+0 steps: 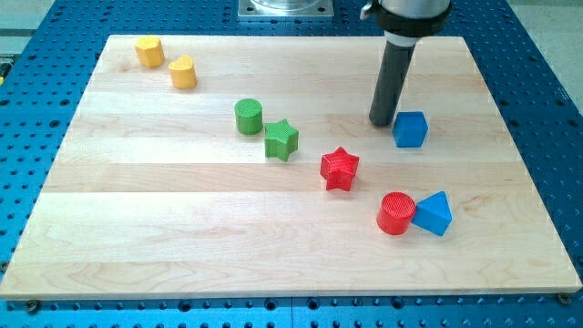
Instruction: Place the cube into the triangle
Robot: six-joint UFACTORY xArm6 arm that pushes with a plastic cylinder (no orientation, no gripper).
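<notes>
My tip (pixel 382 123) sits just left of the blue cube (pixel 411 129); no hand fitted. Blue triangle (pixel 434 213) lies well below. Off-centre push risks spinning the cube rightward, missing it

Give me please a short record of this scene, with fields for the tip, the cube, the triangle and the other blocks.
tip: my tip is just at the view's left of the cube, very near it; contact cannot be told
cube: blue cube, apart from the triangle
triangle: blue triangle, below the cube, touching the red cylinder
others: red star, green star, green cylinder, two yellow blocks
</notes>
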